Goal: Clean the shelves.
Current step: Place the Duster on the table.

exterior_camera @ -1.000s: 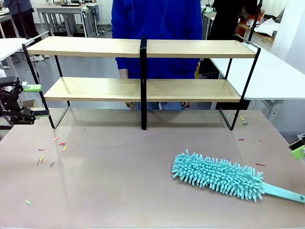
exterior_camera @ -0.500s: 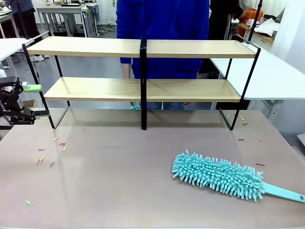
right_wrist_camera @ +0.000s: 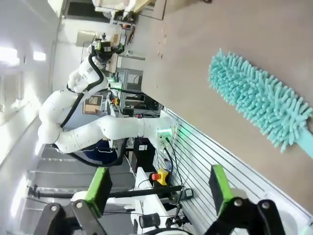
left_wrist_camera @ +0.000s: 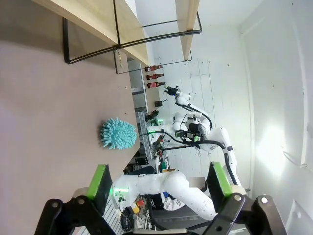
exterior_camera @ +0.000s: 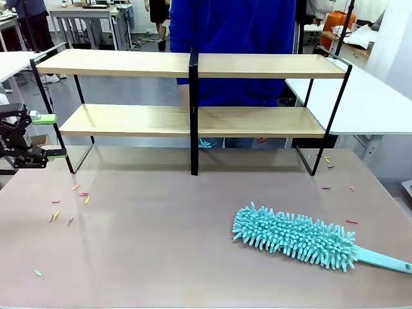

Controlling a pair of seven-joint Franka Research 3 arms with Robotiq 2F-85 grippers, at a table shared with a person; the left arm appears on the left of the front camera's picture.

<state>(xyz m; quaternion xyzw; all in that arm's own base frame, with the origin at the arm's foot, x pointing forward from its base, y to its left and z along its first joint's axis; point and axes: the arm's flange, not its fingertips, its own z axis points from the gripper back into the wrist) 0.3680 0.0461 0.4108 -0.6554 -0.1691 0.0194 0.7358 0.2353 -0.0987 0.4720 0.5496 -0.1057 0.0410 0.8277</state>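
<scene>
Across the far half of the brown tabletop [exterior_camera: 161,244] the shelves [exterior_camera: 193,119] are set, both wooden tiers bare, with a person in blue [exterior_camera: 232,38] seen behind them. Nearer, to the right, a teal duster [exterior_camera: 295,236] is laid flat (handle toward the table's right edge). The left gripper [exterior_camera: 46,136] is held at the left edge, jaws apart, nothing between them. The right gripper [right_wrist_camera: 159,188] is likewise spread wide and empty, off the table's edge.

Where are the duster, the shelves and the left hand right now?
duster [exterior_camera: 293,238]: front view, middle of its fluffy teal head.
shelves [exterior_camera: 129,120]: front view, lower wooden board, left half.
left hand [exterior_camera: 53,136]: front view, between its green-padded fingertips, open.
</scene>
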